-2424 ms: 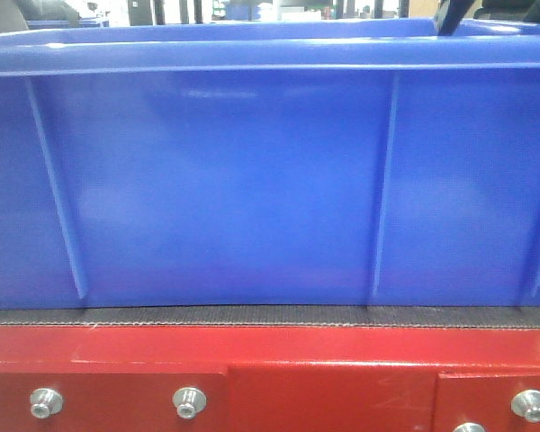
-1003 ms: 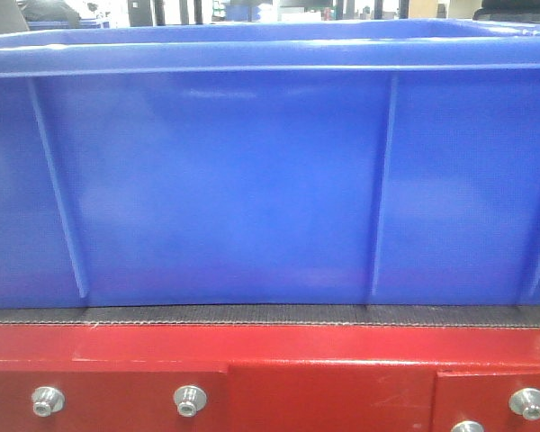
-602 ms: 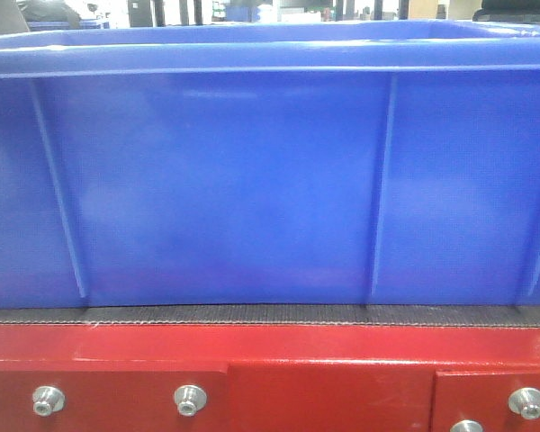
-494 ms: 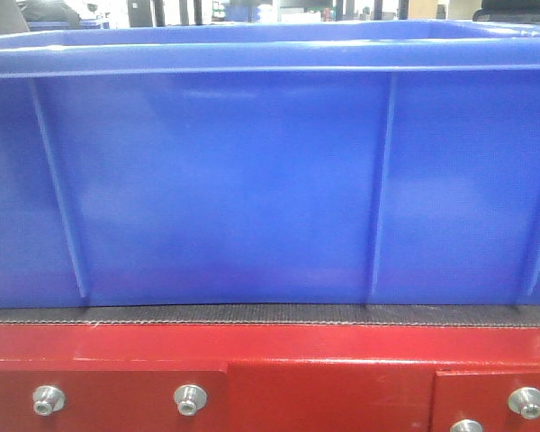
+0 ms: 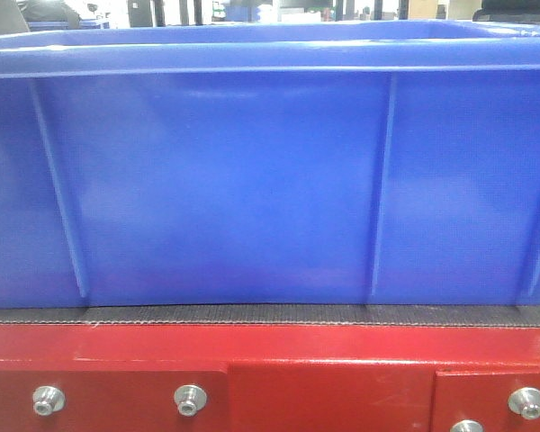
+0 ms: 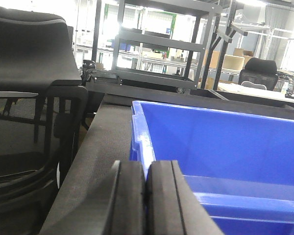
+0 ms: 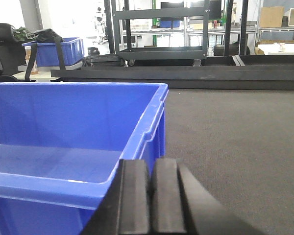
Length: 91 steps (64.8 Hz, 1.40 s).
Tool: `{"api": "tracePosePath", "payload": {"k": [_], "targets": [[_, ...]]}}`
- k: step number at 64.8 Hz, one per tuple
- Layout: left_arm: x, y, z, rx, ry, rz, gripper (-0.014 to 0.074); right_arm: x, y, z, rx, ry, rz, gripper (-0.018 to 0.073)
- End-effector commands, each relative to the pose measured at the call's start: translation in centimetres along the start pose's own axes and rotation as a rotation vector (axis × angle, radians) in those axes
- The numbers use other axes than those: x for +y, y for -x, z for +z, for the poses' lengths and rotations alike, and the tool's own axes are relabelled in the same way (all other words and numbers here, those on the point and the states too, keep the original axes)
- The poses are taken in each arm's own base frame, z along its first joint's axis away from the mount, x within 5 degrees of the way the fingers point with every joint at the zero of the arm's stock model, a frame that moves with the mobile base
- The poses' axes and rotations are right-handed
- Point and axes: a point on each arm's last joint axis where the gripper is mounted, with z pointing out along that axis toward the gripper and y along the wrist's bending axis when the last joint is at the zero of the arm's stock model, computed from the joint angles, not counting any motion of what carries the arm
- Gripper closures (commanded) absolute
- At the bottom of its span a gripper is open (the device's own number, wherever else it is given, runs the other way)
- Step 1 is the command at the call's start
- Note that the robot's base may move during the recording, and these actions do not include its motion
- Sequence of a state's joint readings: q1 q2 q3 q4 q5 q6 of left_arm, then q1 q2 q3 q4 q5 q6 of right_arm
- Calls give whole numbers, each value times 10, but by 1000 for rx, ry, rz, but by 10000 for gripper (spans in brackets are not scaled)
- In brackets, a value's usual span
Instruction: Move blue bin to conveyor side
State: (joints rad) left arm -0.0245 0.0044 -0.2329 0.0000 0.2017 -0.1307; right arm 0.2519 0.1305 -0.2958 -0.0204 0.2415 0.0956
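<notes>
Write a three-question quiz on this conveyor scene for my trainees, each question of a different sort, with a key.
1. True or false: the blue bin rests on the conveyor belt.
2. Multiple choice: inside, the blue bin looks (a) full of parts, (b) empty, (c) lidded.
3. Fill in: both the left gripper and the right gripper have their pads pressed ____.

Key: 1 true. 2 b, as far as both wrist views show. 3 together, holding nothing.
</notes>
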Motion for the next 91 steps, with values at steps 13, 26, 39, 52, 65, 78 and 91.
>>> {"api": "tracePosePath", "payload": {"k": [13,26,39,52,65,78,91], "targets": [[0,0,0,-11,2,3,618,0,4,-2,-40,1,-18,648],[0,0,0,-11,2,3,618,0,3,-1,-40,1,-18,648],[0,0,0,-11,2,3,618,-5,-24,1,-30,-57,-74,648],[0,0,0,-11,2,3,618,-13,-66,0,-4,-161,-34,648],[0,0,0,-11,2,3,618,-15,-74,1,-24,-176,-33,648],[0,0,0,-11,2,3,618,-15,-73,1,-44,-175,-35,648],[0,0,0,-11,2,3,618,-15,-73,1,-44,-175,-35,648]]}}
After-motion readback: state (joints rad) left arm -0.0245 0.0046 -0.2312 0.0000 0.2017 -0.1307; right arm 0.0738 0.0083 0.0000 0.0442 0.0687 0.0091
